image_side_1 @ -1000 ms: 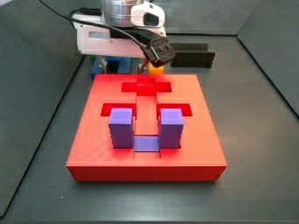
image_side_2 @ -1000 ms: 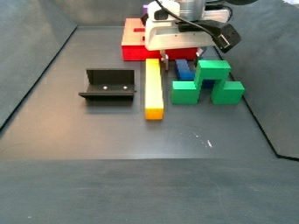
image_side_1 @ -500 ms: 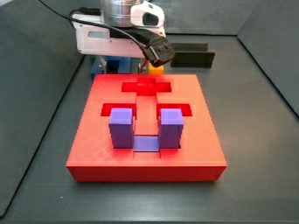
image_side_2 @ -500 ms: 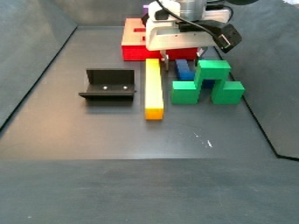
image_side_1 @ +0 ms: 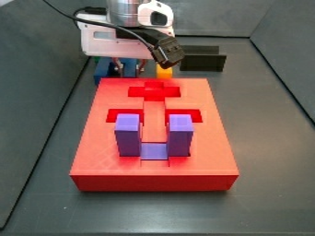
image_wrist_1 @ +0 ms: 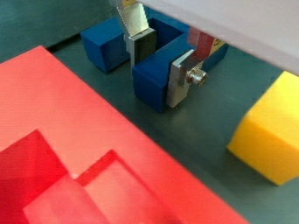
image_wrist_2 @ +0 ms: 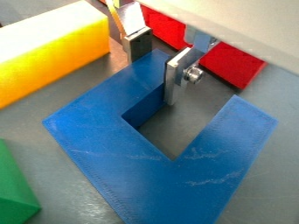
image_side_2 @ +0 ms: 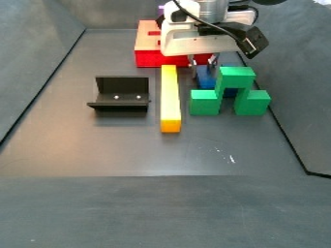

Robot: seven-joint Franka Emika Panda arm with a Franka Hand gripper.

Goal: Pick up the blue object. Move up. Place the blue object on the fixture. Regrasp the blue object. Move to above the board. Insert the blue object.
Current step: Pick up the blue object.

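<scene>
Between board (image_wrist_1: 82, 149) and yellow bar (image_wrist_1: 271, 131), claw (image_wrist_1: 163, 54) straddles a blue object (image_wrist_1: 152, 74) prong.

Navy U-block, the blue object (image_wrist_2: 176, 149), on floor; gripper (image_wrist_2: 152, 54) straddling one prong.

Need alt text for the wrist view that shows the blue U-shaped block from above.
The gripper straddles one prong of the blue object, a silver finger inside the U's slot and the other outside. The yellow bar and the board lie beyond.
</scene>
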